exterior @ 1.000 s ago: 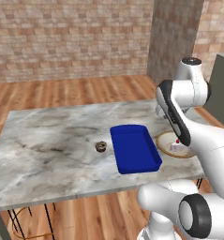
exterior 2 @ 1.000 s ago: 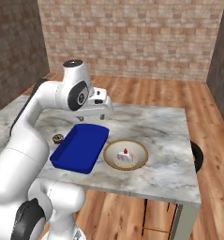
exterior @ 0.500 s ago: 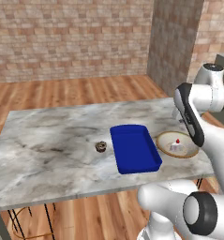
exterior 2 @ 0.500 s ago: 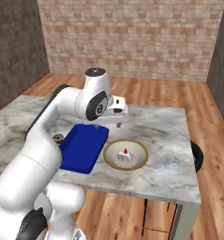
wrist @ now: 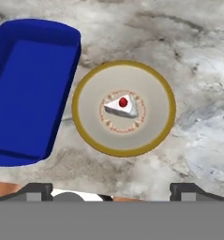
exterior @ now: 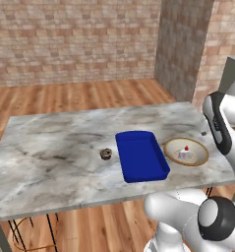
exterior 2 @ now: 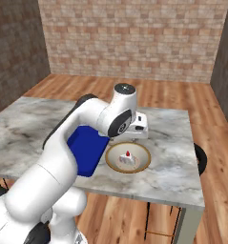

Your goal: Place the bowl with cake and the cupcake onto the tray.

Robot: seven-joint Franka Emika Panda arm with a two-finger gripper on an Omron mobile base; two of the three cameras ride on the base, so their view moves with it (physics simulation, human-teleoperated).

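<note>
Gripper hangs above the bowl with cake, jaws spread wide, nothing between them. In the hand view the bowl sits dead center on the marble counter, cake slice in its middle, with the tray just beside it at 9 o'clock, not touching. In the left base view the cupcake sits on the counter at 9 o'clock of the tray, near it, bowl at the tray's 3 o'clock.

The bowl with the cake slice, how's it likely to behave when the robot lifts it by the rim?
The bowl with cake looks rigid and shallow, so it probably won't flex. Its thin tan rim may be slippery to pinch. The cake slice sits loose in the middle, so tilting would likely slide it.
</note>
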